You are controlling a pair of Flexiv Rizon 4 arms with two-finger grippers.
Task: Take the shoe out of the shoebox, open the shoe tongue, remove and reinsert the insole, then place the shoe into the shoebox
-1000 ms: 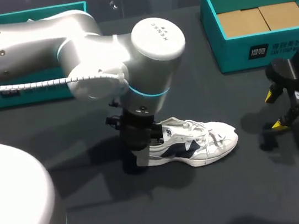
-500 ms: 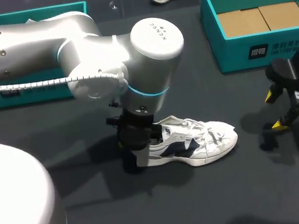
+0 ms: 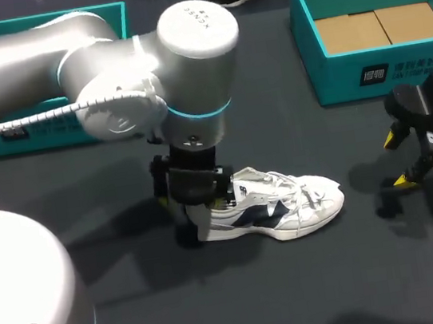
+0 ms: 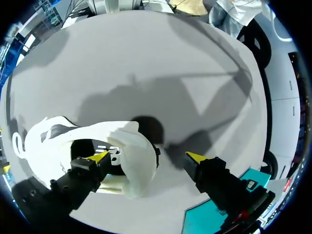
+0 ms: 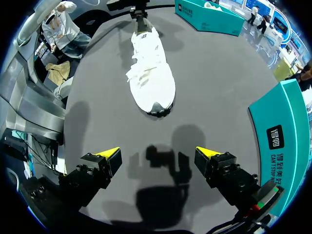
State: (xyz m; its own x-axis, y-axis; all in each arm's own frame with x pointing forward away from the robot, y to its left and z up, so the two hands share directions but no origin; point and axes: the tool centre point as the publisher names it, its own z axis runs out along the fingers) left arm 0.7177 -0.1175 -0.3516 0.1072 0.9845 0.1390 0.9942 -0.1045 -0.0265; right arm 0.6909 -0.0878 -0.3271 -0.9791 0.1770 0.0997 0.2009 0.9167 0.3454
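Observation:
A white sneaker with dark side panels [image 3: 283, 205] lies on the dark table, toe pointing right. My left gripper [image 3: 194, 216] stands over its heel. In the left wrist view that gripper [image 4: 147, 157] is open, with the shoe's heel collar [image 4: 129, 156] between its spread fingers and one yellow tip by the shoe's opening. My right gripper [image 3: 398, 159] hangs open to the right of the toe, holding nothing. In the right wrist view the gripper [image 5: 158, 153] is open and the sneaker [image 5: 151, 78] lies ahead of it. The open teal shoebox [image 3: 350, 79] stands at the back right.
A second teal box [image 3: 4, 139] sits at the back left, mostly behind my left arm. The shoebox [image 5: 285, 129] is close beside my right gripper. Bare dark table lies in front of the shoe.
My left gripper has gone from nearly shut on the heel to wide open, letting it go. Its arm has shifted a little left and back. The right arm and the shoe have not moved.

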